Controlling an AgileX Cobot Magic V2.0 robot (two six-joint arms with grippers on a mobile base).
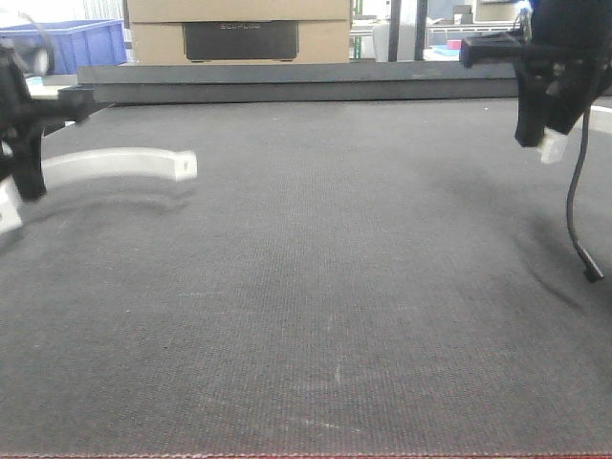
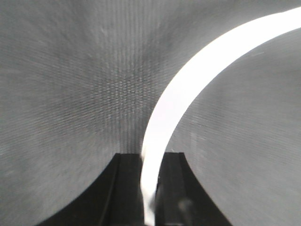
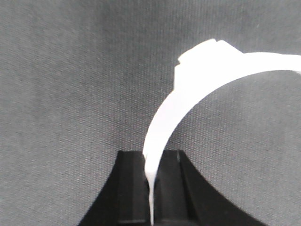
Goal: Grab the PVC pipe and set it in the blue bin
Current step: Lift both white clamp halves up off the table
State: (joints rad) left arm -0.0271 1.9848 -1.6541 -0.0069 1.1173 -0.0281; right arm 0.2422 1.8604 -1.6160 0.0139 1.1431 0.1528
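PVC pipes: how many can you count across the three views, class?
2. The left pipe is gripped in the left end effector; the right pipe is gripped in the right end effector. Others may be hidden.
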